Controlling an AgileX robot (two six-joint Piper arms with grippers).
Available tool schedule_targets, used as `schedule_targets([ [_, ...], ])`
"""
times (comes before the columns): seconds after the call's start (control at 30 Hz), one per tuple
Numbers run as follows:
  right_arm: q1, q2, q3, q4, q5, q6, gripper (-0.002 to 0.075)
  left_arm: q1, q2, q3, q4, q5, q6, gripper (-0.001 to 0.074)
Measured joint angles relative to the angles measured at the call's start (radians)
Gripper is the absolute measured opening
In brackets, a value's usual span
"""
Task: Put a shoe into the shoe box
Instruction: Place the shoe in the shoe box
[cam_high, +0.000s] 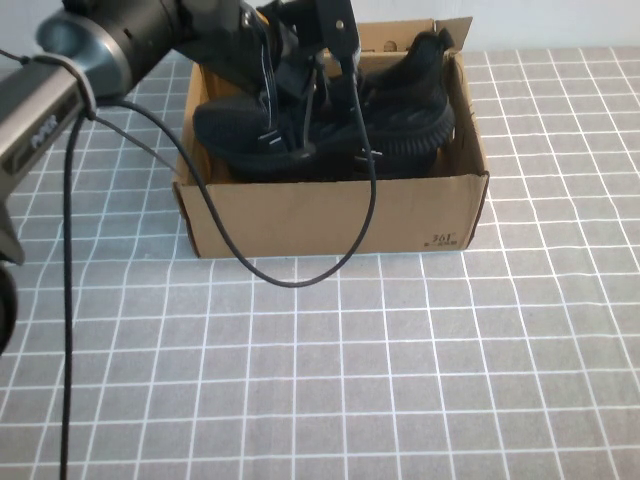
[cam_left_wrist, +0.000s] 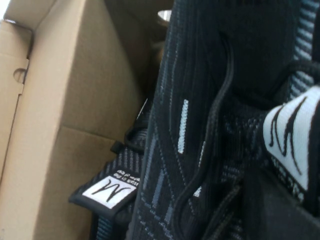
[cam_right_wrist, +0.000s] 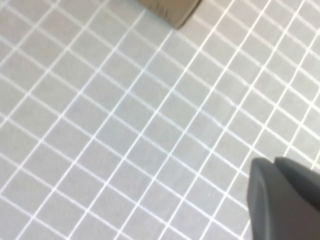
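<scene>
The brown shoe box (cam_high: 330, 215) stands open at the back middle of the table. Two black knit shoes lie inside it. The nearer shoe (cam_high: 235, 135) points its toe to the left, and the other shoe (cam_high: 425, 60) lies lower behind it. My left gripper (cam_high: 318, 95) reaches down into the box and is shut on the nearer shoe around its tongue. In the left wrist view that shoe (cam_left_wrist: 200, 100) fills the frame, its white tongue tag (cam_left_wrist: 292, 135) next to my left gripper (cam_left_wrist: 280, 210). My right gripper (cam_right_wrist: 287, 200) hangs shut and empty over the table.
The left arm's black cable (cam_high: 290, 275) loops over the box's front wall onto the grid-patterned table (cam_high: 400, 380). The box's inner wall (cam_left_wrist: 75, 100) stands close beside the shoes. A corner of the box (cam_right_wrist: 170, 7) shows in the right wrist view.
</scene>
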Motion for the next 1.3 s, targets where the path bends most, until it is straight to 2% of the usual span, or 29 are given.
schedule_targets([
  [0.2, 0.000, -0.076, 0.083, 0.000, -0.034, 0.002, -0.0016, 0.000, 0.032, 0.000, 0.002, -0.009, 0.029, 0.0021],
  [1.3, 0.000, -0.089, 0.087, 0.042, -0.048, 0.003, -0.0016, 0.000, 0.181, -0.002, -0.107, -0.031, 0.092, 0.0021],
])
